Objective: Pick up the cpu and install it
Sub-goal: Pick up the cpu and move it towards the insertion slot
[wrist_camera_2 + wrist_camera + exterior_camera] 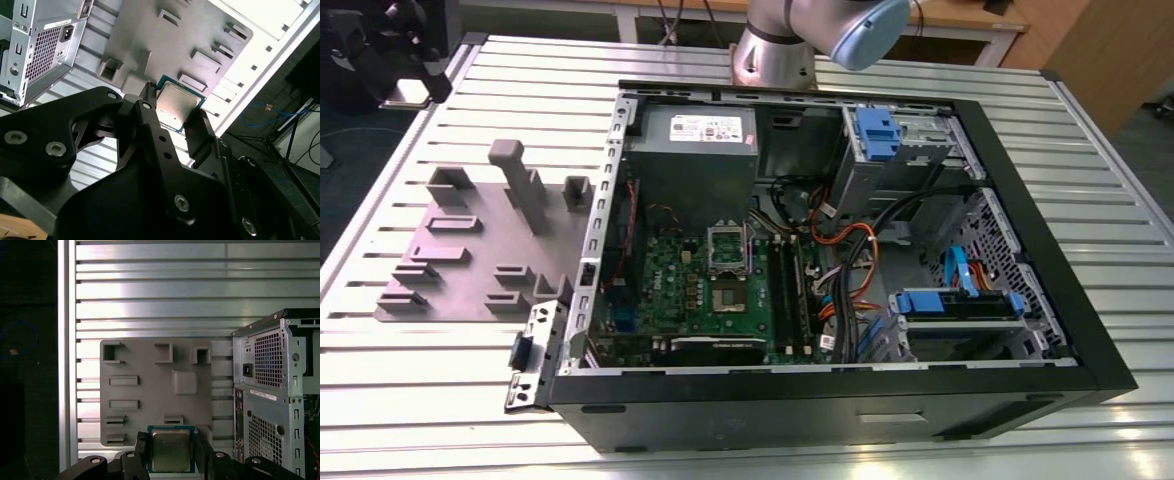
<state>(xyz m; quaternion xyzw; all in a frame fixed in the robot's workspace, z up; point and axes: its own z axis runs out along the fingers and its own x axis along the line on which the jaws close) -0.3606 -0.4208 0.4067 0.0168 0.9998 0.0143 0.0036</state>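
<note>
Fingers (142, 447) closed on opposite edges of cpu (171, 452); gripper (171, 437) holds it raised over grey fixture (145, 390) on slatted table (150, 290); alongside, open computer case (1047, 300) contains green board (680, 285), cables (854, 250).

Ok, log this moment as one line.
gripper: shut on chip | chip: held above grey holder | computer case: open, beside holder

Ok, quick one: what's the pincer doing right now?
The pincer is closed, holding the chip between its fingers.
</note>
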